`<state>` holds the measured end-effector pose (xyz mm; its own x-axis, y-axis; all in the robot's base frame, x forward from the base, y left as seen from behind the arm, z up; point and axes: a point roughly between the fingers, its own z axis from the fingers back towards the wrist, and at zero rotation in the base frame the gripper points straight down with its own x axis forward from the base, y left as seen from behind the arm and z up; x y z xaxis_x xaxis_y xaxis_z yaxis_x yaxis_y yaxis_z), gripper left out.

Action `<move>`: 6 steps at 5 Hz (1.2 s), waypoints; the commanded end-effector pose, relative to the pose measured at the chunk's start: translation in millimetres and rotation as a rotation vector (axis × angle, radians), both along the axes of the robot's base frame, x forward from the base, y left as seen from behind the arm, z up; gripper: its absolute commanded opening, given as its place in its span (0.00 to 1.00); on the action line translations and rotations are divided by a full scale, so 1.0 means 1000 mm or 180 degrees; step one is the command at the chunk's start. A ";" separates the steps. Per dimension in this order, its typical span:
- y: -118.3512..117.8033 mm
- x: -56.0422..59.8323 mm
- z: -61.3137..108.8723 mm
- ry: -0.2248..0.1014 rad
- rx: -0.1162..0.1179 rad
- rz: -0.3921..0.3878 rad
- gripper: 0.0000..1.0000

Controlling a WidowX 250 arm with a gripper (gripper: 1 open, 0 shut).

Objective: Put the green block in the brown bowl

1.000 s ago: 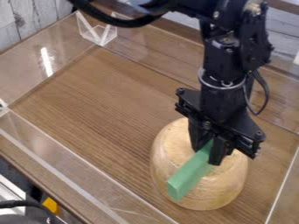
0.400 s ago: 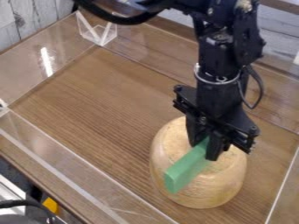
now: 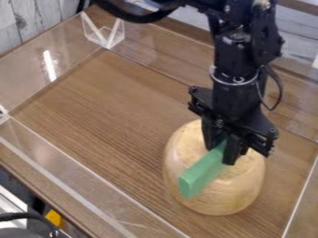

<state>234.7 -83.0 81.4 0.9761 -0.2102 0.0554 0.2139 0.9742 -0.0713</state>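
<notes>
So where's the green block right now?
In the camera view, the green block is right of centre and low in the picture, below the dark gripper, over the brown bowl.

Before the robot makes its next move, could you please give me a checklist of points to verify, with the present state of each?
1. Green block is over the brown bowl: ok, the bowl is seen behind and around its lower part.
2. Fingers are closed on the block: ok, they are shut at its upper end.
3. Block is released: not ok, the fingers hold it.
4. Block rests on the inside of the bowl: cannot tell, one view does not show the gap.
5. Bowl stands on the table: ok.
</notes>
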 end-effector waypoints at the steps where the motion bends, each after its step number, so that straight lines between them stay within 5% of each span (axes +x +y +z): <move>1: 0.003 0.000 -0.004 -0.0016 -0.0004 0.0025 0.00; 6: 0.003 -0.009 -0.008 0.0005 -0.0012 0.0056 0.00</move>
<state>227.6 -82.4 76.8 0.9788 -0.1941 0.0660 0.1991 0.9767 -0.0805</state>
